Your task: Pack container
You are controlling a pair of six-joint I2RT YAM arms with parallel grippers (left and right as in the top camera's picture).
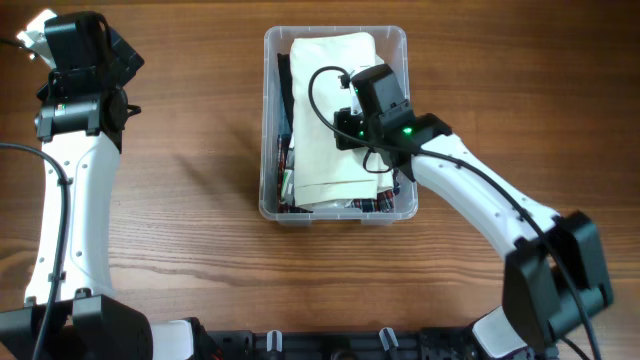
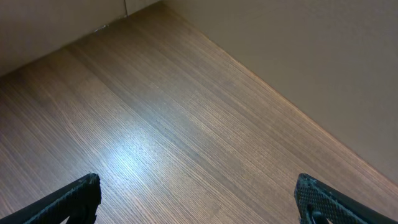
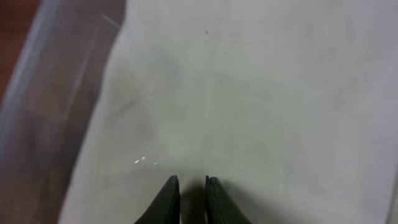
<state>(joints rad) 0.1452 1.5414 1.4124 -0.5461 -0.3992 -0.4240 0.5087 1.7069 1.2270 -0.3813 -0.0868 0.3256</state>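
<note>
The clear plastic container (image 1: 268,120) stands at the table's middle back. A flat white cloth-like pack (image 1: 330,110) lies on top of its contents and fills most of it. My right gripper (image 1: 347,125) reaches down into the container. In the right wrist view its jaws (image 3: 193,182) stand almost together, tips on the white pack (image 3: 249,93), with the container's clear wall (image 3: 56,93) to the left. No fold shows between the jaws. My left gripper (image 1: 85,45) is at the far left back, wide open (image 2: 199,193) over bare wood and holding nothing.
Dark and red-labelled items (image 1: 285,165) are wedged along the container's left side and front, under the white pack. A black cable (image 1: 318,90) loops over the pack from the right wrist. The table's edge (image 2: 267,87) runs close to the left gripper.
</note>
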